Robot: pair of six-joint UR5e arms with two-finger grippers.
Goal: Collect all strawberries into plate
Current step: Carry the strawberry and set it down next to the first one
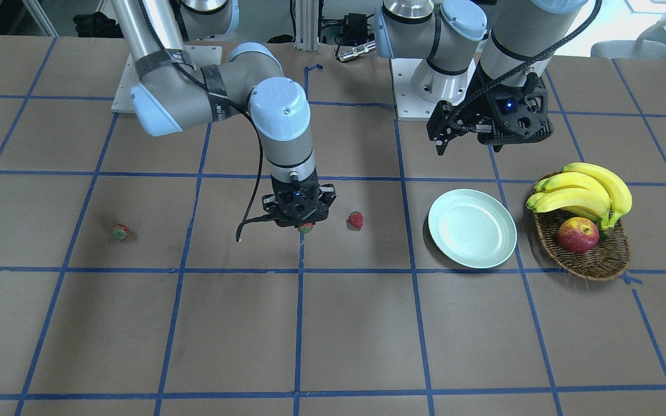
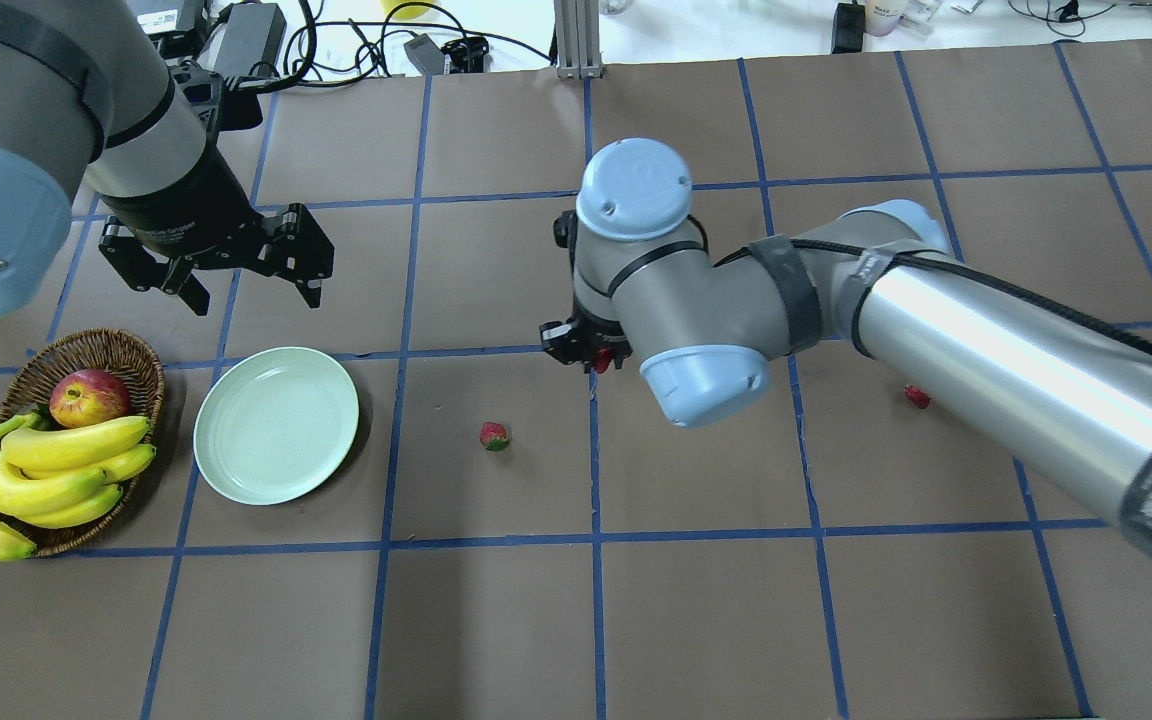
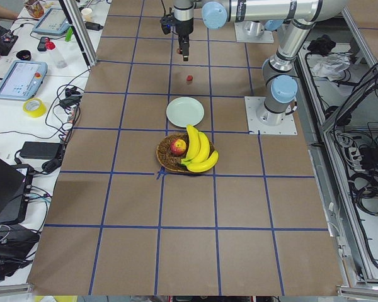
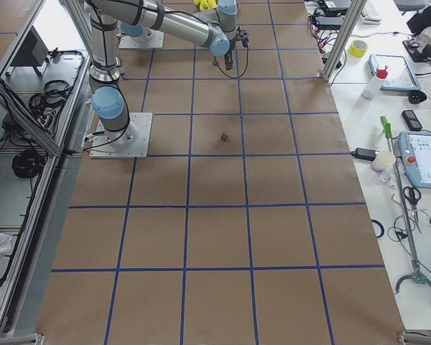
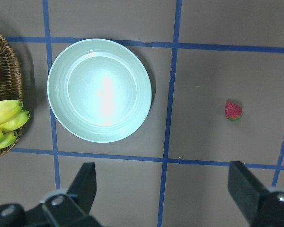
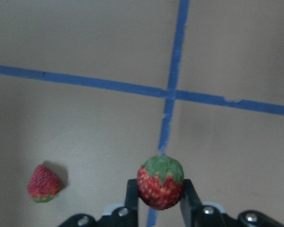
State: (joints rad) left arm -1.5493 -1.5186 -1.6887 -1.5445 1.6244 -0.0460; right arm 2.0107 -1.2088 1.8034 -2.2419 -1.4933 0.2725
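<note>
My right gripper (image 6: 160, 197) is shut on a strawberry (image 6: 160, 183) and holds it just above the table, over a crossing of blue tape lines; it also shows in the overhead view (image 2: 597, 359) and the front view (image 1: 304, 226). A second strawberry (image 2: 494, 436) lies on the table between that gripper and the plate (image 2: 276, 424); it also shows in the front view (image 1: 355, 220). A third strawberry (image 2: 917, 397) lies far out on the right side. The pale green plate is empty. My left gripper (image 2: 258, 300) hangs open and empty above the table behind the plate.
A wicker basket (image 2: 126, 350) with bananas (image 2: 46, 475) and an apple (image 2: 89, 397) stands just left of the plate. The right arm's elbow (image 2: 706, 330) reaches over the table's middle. Blue tape lines form a grid on the brown table cover.
</note>
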